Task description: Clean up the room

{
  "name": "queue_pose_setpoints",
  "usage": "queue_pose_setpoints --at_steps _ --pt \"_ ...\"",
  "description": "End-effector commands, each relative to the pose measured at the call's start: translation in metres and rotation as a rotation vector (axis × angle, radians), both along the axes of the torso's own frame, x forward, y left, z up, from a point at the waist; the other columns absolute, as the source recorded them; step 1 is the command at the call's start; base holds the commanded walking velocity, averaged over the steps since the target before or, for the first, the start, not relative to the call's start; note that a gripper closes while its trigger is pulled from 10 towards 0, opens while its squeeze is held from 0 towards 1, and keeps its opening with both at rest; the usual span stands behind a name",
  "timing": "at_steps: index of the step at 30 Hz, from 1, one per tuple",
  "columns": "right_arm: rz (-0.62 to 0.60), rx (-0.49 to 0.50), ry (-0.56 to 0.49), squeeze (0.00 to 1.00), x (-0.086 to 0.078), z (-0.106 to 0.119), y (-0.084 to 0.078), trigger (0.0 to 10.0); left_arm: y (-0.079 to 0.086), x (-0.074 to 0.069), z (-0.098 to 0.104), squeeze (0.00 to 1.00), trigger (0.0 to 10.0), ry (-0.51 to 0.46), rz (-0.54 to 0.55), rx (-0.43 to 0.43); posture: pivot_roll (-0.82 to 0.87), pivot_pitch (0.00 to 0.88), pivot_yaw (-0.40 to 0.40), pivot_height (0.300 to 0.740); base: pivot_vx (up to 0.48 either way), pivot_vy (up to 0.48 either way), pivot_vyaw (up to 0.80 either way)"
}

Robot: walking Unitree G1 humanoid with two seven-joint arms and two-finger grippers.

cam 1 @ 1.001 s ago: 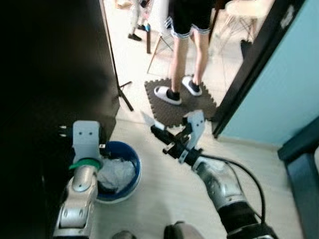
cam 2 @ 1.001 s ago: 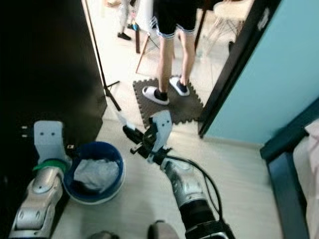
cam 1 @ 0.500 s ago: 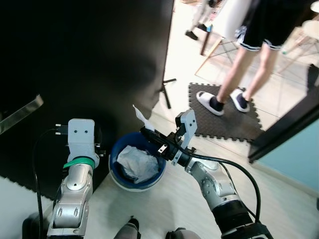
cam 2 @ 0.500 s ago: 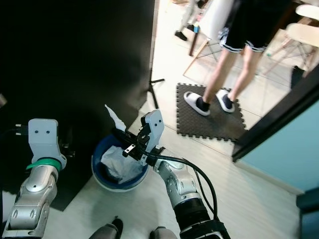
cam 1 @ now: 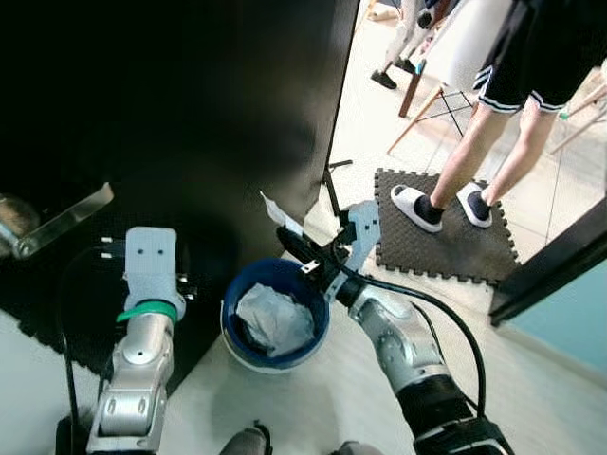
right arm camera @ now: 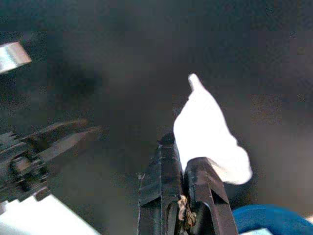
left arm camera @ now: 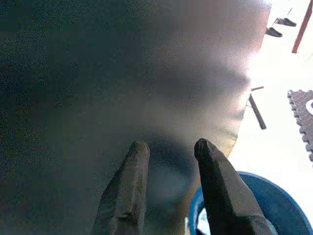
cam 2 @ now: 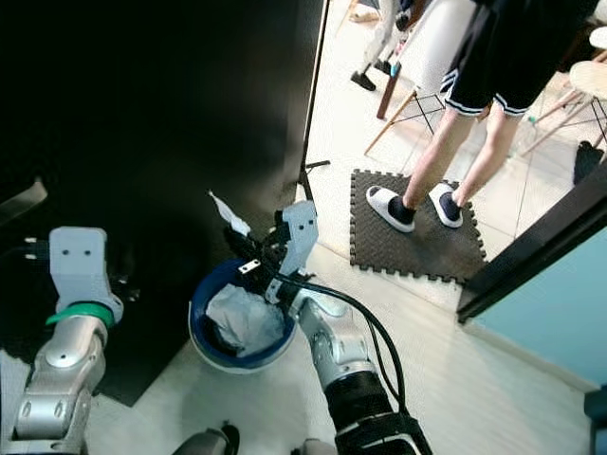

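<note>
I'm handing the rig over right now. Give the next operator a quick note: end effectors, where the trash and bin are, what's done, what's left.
Right end effector: shut on a white paper scrap, held above the far rim of the blue bin.
Left end effector: open, holding nothing, beside the bin and facing the dark panel.
Bin: on the floor against the panel, already holding crumpled white paper.
A person stands on the foam mat in the doorway.
Done: scrap picked up and brought to the bin.
Left: move it over the opening, release, then look for more litter.
</note>
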State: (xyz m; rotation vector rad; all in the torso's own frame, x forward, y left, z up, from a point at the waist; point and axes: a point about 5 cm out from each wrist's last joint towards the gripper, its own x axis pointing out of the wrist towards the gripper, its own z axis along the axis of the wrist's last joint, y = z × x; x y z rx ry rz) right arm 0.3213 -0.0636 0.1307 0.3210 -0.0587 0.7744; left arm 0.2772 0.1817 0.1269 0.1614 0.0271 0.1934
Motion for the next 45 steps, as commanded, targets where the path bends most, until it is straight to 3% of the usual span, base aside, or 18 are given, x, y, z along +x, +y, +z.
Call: queue_pose_setpoints --at_steps 1,19,23,25,28,32,42,45 --pt "-0.04 -0.009 0.003 0.0 0.003 -0.001 -0.004 10.0 0.001 -0.002 -0.003 0.0 10.0 0.015 0.001 0.005 0.02 0.093 0.005 0.714 0.48 0.0 0.0" --pt "-0.081 -0.017 -0.005 0.0 0.006 -0.001 -0.006 10.0 -0.003 0.0 -0.003 0.0 10.0 0.026 -0.038 -0.004 0.01 0.091 0.01 0.714 0.07 0.0 0.0" --pt "-0.055 -0.063 -0.011 0.0 0.004 -0.006 -0.005 10.0 -0.005 0.0 -0.004 0.0 10.0 0.034 -0.07 -0.012 0.01 0.085 0.012 0.714 0.0 0.0 0.0" --pt "-0.048 -0.088 -0.01 0.0 0.003 -0.009 -0.004 10.0 -0.008 -0.001 -0.005 0.0 10.0 0.044 -0.103 -0.018 0.02 0.084 0.012 0.714 0.0 0.0 0.0" --pt "-0.051 -0.116 0.009 0.0 0.0 -0.019 -0.004 10.0 -0.017 -0.006 -0.01 0.0 10.0 0.105 -0.256 -0.031 0.02 0.092 0.013 0.714 0.0 0.0 0.0" --pt "-0.069 -0.134 0.032 0.0 0.001 -0.024 -0.004 10.0 -0.018 -0.009 -0.011 0.0 10.0 0.148 -0.343 -0.043 0.02 0.099 0.014 0.714 0.0 0.0 0.0" --pt "-0.079 -0.219 0.139 0.0 0.008 -0.044 0.005 10.0 -0.013 -0.016 0.0 0.0 10.0 0.194 -0.479 -0.004 0.04 0.117 0.021 0.714 0.0 0.0 0.0" --pt "-0.075 -0.186 0.17 0.0 0.011 -0.045 0.013 10.0 -0.015 -0.019 0.006 0.0 10.0 0.196 -0.518 -0.001 0.05 0.131 0.024 0.714 0.0 0.0 0.0"
